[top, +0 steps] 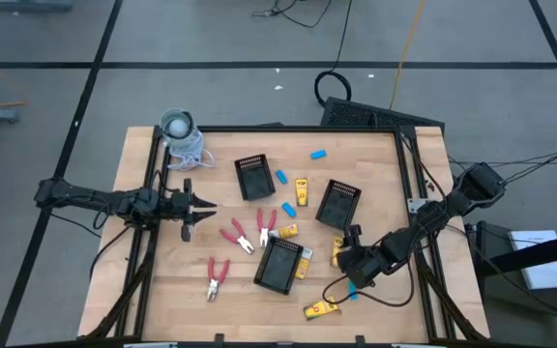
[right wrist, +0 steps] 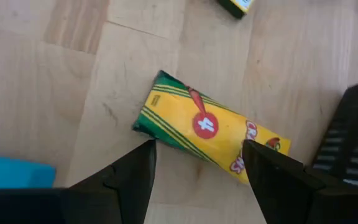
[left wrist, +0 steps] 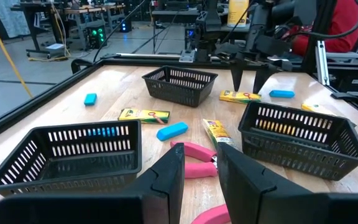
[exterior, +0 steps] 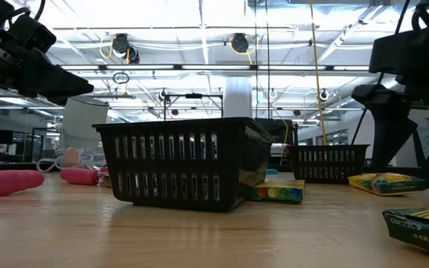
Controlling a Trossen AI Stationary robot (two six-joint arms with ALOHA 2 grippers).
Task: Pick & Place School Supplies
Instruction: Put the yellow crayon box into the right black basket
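right gripper (right wrist: 197, 163): fingers spread apart, hanging right over a yellow crayon box (right wrist: 211, 129) on the table, not gripping it, one finger on each side

crayon box: flat on the wood, tilted, near the table's right side by the right-hand black tray (top: 280, 265)

blue piece (right wrist: 14, 171): just beside the right gripper

left gripper (left wrist: 197, 177): over the left side of the table (top: 143, 290), fingers a little apart, holding nothing

pliers (top: 239, 236): red-handled ones scattered mid-table, just ahead of the left gripper

other supplies: more yellow boxes and blue pieces lie among three black trays
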